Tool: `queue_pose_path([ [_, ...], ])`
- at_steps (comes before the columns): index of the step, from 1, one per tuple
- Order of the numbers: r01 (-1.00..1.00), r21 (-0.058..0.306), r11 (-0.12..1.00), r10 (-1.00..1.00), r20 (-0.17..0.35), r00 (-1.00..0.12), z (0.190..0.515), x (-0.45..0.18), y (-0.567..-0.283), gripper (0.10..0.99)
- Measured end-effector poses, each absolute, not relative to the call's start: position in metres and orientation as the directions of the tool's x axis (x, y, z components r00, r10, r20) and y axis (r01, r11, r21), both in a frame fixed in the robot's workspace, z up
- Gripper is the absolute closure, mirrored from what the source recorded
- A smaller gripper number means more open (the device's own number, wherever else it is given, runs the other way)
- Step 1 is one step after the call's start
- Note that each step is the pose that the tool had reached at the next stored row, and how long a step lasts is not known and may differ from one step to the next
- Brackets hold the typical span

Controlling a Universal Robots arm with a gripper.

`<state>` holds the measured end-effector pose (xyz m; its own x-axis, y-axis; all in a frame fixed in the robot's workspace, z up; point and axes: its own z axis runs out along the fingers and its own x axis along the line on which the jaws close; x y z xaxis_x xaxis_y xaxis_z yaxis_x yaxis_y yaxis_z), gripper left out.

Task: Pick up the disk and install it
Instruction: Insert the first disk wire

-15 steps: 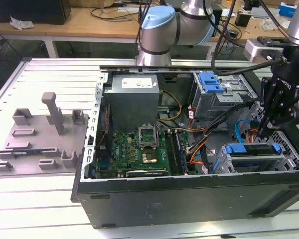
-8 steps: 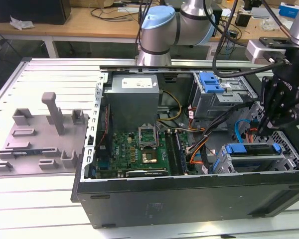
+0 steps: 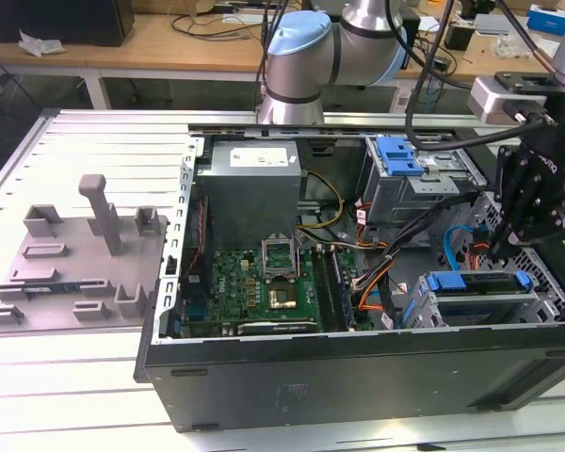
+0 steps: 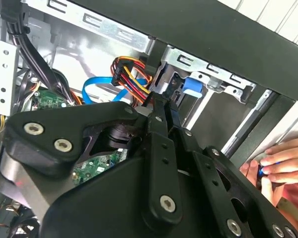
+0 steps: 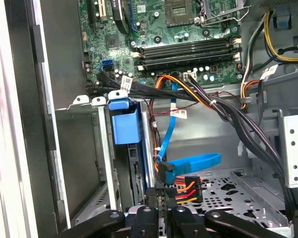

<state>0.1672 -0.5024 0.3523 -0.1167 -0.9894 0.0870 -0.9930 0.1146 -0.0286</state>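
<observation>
First wrist view: I see the gripper [image 5: 162,193], fingers closed on the power cable's connector, just beside the disk [image 5: 125,126] seated in its bay [image 5: 106,153].

The disk [image 3: 477,282] is dark, framed by bright blue rails. The motherboard [image 3: 254,282] is green with black slots, the power supply [image 3: 252,188] plain grey, the computer case [image 3: 358,377] black. The gripper [image 3: 497,247] is matte black. A flat cable [image 5: 193,161] is blue, and the wire bundle [image 5: 186,186] red, orange and yellow.
</observation>
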Motion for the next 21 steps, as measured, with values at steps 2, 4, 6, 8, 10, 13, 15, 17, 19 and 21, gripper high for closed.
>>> queue_pose_path([
  [2,-0.993,-0.028,0.114,-0.990,0.081,-0.116,0.352,0.167,-0.507,0.918],
  [4,-0.993,-0.027,0.114,-0.991,0.071,-0.116,0.353,0.167,-0.510,0.918],
  [6,-0.993,-0.025,0.114,-0.992,0.054,-0.115,0.353,0.167,-0.513,0.918],
  [8,-0.993,-0.023,0.114,-0.993,0.034,-0.115,0.353,0.167,-0.514,0.918],
  [10,-0.993,-0.022,0.113,-0.993,0.024,-0.114,0.353,0.167,-0.516,0.918],
  [13,-0.993,-0.021,0.113,-0.993,0.021,-0.114,0.353,0.167,-0.516,0.918],
  [15,-0.994,-0.006,0.111,-0.994,0.025,-0.111,0.353,0.168,-0.516,0.918],
  [17,-0.995,0.002,0.104,-0.994,0.026,-0.104,0.353,0.168,-0.516,0.918],
  [19,-0.996,0.002,0.088,-0.996,0.026,-0.088,0.353,0.169,-0.516,0.918],
  [21,-0.998,0.002,0.065,-0.998,0.026,-0.064,0.353,0.169,-0.516,0.918],
])
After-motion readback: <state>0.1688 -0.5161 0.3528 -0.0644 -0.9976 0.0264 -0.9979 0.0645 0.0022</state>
